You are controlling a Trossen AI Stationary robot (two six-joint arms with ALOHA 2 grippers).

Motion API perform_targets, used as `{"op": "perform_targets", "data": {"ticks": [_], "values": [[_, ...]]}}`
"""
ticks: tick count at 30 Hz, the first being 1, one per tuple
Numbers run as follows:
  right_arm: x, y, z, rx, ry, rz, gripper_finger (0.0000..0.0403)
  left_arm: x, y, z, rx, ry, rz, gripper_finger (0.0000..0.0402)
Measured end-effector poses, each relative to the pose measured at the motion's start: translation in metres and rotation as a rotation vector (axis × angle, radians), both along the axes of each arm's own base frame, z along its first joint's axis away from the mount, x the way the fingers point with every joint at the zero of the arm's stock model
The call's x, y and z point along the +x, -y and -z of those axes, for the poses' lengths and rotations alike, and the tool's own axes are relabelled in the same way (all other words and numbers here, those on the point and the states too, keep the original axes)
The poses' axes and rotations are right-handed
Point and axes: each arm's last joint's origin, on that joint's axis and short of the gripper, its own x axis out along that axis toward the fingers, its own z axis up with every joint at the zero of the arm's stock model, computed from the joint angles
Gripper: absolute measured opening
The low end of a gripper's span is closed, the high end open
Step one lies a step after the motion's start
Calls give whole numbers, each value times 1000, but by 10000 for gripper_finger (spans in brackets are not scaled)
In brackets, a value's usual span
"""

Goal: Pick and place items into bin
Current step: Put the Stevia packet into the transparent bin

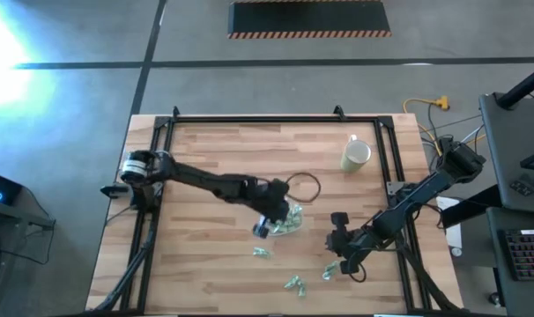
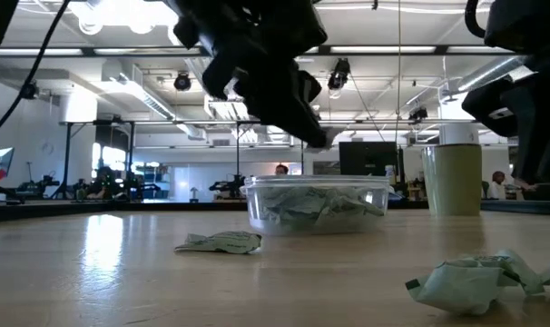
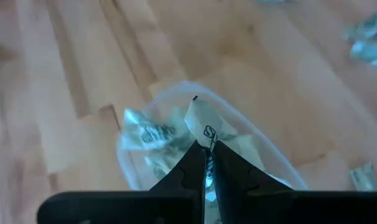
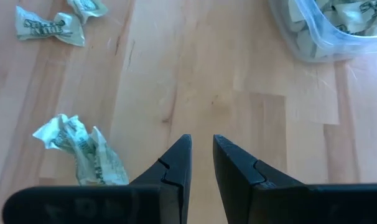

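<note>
From the left of the high view, my left gripper (image 1: 273,218) hangs over the bin (image 1: 289,220) near the table's (image 1: 214,158) middle, fingers pinched together on one wrapped piece (image 3: 204,121) by its twisted end. The bin already holds several pieces. To its right, loose items (image 1: 263,254) lie scattered toward the near edge; my right gripper (image 1: 339,248) sits low among them, jaws a narrow gap apart and holding nothing, one crumpled piece (image 4: 83,149) just beside it. These look light, crinkly and easily crushed; I'd take each by the wrapper's body or twist. The low view cuts off both grippers, and I cannot count the bin's contents.
</note>
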Motion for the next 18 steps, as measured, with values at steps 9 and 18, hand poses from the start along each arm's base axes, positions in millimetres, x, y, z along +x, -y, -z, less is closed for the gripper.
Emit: {"op": "perform_targets", "data": {"ticks": [9, 18], "values": [[-3, -2, 3, 7, 10, -6, 57, -4, 9, 5, 45, -29, -79, 2], [-3, -2, 3, 5, 10, -9, 57, -4, 9, 9, 44, -47, -74, 75]]}}
